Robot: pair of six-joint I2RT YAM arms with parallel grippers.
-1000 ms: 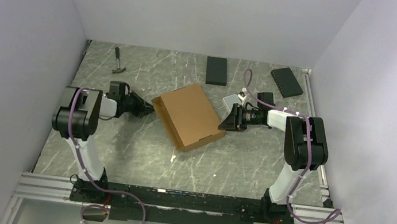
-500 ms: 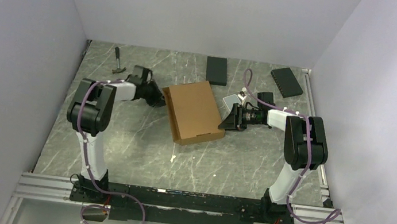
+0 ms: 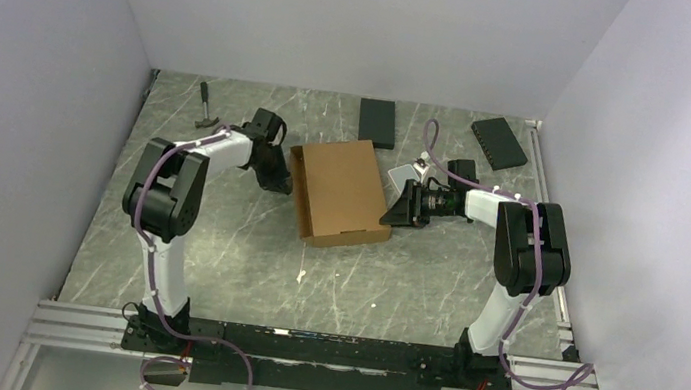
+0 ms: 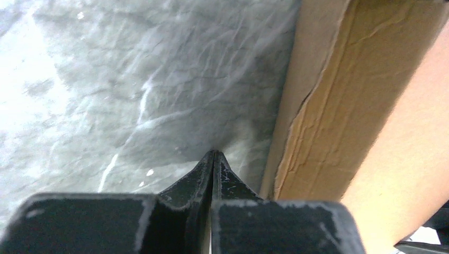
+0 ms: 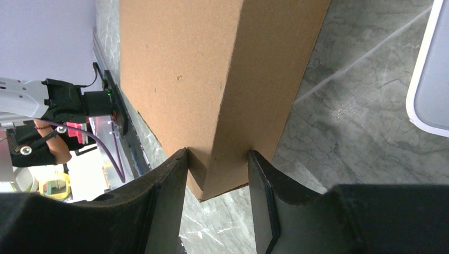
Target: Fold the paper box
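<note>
The paper box (image 3: 337, 192) is a shallow brown cardboard mailer lying flat mid-table. My left gripper (image 3: 283, 186) is shut and empty, its tip low on the table right beside the box's left wall. In the left wrist view the closed fingertips (image 4: 213, 154) sit just left of the creased cardboard wall (image 4: 339, 100). My right gripper (image 3: 387, 215) is shut on the box's near right corner. In the right wrist view its fingers (image 5: 178, 169) press the box (image 5: 212, 74) from both sides, with the gripper (image 5: 217, 159) straddling the corner.
A hammer (image 3: 208, 108) lies at the back left. Two black slabs (image 3: 377, 123) (image 3: 500, 143) lie at the back. A small translucent white case (image 3: 403, 174) sits just behind my right gripper and shows at the right edge (image 5: 431, 79). A white scrap (image 3: 299, 275) lies nearer me.
My left arm swung toward the back and right, along the box's left side. The box turned from a diagonal lie to nearly square with the table. The right gripper kept its hold.
</note>
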